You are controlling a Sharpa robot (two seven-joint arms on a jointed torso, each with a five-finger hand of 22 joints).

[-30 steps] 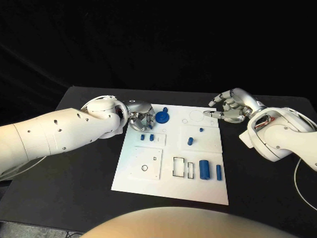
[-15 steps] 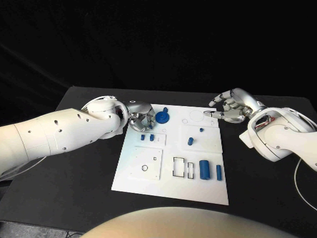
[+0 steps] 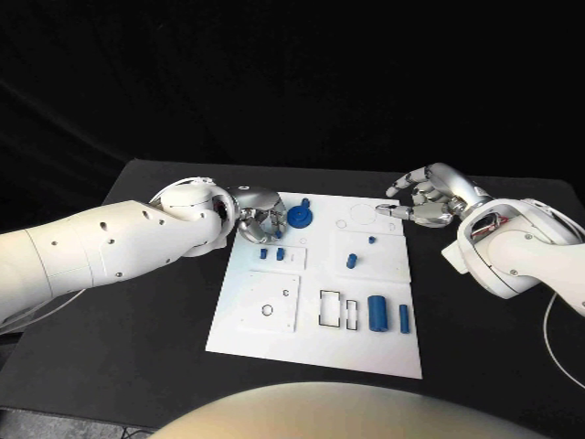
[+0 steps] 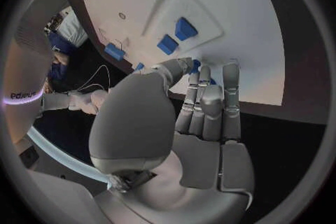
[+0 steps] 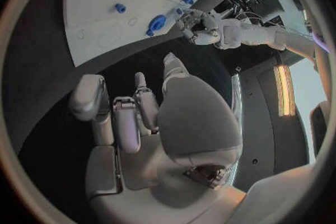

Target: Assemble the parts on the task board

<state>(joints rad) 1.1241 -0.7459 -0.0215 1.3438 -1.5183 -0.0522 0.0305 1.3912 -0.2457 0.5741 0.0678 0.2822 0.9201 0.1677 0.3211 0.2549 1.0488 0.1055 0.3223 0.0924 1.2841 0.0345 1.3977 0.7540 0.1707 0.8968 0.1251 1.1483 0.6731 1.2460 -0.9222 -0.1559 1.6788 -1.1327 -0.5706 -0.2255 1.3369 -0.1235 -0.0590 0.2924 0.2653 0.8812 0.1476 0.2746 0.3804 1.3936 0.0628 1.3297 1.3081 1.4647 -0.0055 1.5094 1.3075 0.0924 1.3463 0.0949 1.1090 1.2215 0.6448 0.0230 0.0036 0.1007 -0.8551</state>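
The left arm is reaching in with its left hand (image 3: 254, 217) curled low, fingers (image 4: 210, 102) lying close together and bent forward, while the right arm is bending in from the other side, holding the right hand (image 3: 429, 198) raised with fingers (image 5: 126, 123) loosely curled on nothing.

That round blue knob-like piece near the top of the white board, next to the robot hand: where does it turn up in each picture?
Head view: the round blue piece sits near the task board's far edge, left of centre, beside the left robot hand.
Left wrist view: too hidden behind the fingers to tell.
Right wrist view: the piece lies at the board's edge.
Shared landmark: the left robot hand.
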